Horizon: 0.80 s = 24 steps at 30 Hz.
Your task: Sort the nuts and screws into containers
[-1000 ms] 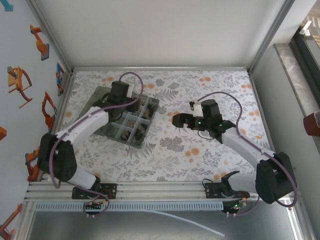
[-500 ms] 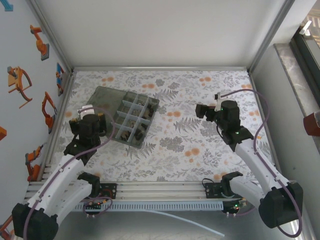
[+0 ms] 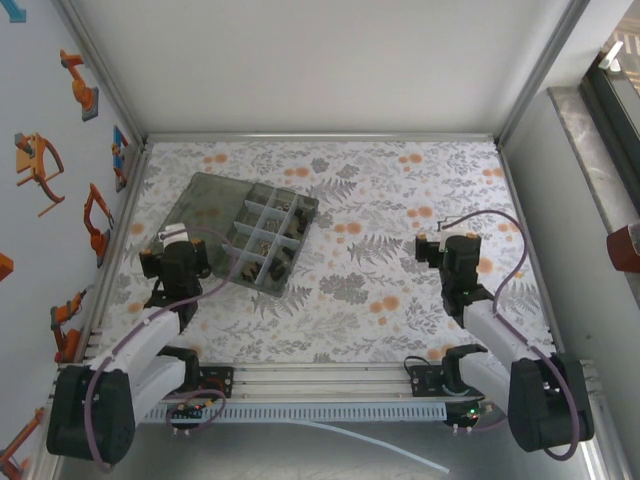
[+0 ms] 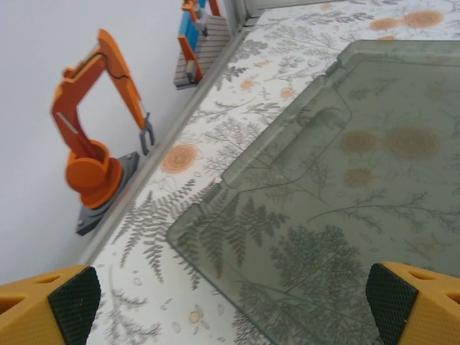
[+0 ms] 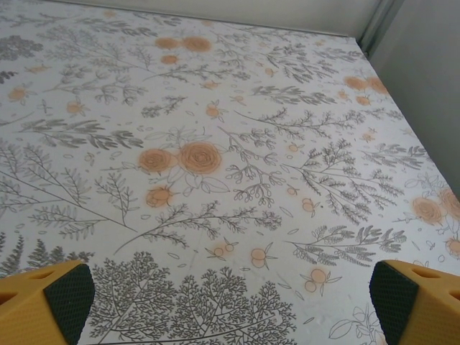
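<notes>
Both arms have drawn back from the middle of the table since a second ago. The left white arm (image 3: pixel 140 340) was reaching over the box and the right white arm (image 3: pixel 500 325) was stretching toward the centre. Now each is folded close to its base at the near edge, with the forearm running away from the base and the wrist aimed at the far side.

The grey-and-orange flower-printed table cover (image 3: pixel 380 300) lies under everything. On its left half sits the translucent smoky-grey plastic organizer box (image 3: pixel 300 215), turned askew to the table edges. Its flat lid (image 3: pixel 205 200) is opened out to the far left. The pale-gridded square compartments (image 3: pixel 268 238) sit to the lid's right, their block running lengthwise from far to near and leaning left at the near end. Tiny dark screws and nuts (image 3: pixel 262 242) lie inside several compartments, too small to tell one kind from the other.

The left gripper (image 3: pixel 176 258) sits just beside the lid's near corner with its jaws spread wide and nothing between them. In the left wrist view its black pads (image 4: pixel 72 302) frame the lid ahead. The right gripper (image 3: pixel 447 246) is well apart from the box, over bare cover on the right half, equally wide and empty.
</notes>
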Tool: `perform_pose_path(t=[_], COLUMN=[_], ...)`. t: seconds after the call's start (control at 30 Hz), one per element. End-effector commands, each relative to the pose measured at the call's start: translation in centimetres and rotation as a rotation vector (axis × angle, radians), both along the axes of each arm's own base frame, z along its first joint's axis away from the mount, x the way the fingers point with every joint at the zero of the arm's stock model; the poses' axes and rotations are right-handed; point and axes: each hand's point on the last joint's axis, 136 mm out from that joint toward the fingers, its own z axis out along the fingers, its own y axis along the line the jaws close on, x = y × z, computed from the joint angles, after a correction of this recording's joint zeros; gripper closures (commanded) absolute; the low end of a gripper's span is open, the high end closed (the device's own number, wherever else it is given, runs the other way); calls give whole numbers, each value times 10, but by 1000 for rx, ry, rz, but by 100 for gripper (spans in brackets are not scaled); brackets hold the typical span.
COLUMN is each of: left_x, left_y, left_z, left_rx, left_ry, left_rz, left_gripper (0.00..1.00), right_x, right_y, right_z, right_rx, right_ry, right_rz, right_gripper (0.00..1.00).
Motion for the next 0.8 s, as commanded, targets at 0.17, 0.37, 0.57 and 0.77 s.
perform_pose_path(t=[0.17, 0.37, 0.57, 0.77], left_x=[55, 71, 77, 87], left_y=[-35, -42, -32, -20], left_z=[9, -10, -26, -29], left_rx=[-76, -113, -120, -173], left_ry=[-199, -209, -142, -105], left_rz=[-218, -247, -184, -144], left_gripper=[3, 3, 3, 3], right_x=[29, 51, 55, 69], right_y=[-10, -28, -25, -22], right_z=[5, -4, -19, -25], right_rx=[58, 139, 147, 151], right_ry=[-126, -175, -184, -99], right_rz=[34, 6, 28, 45], right_gripper=[0, 0, 0, 0])
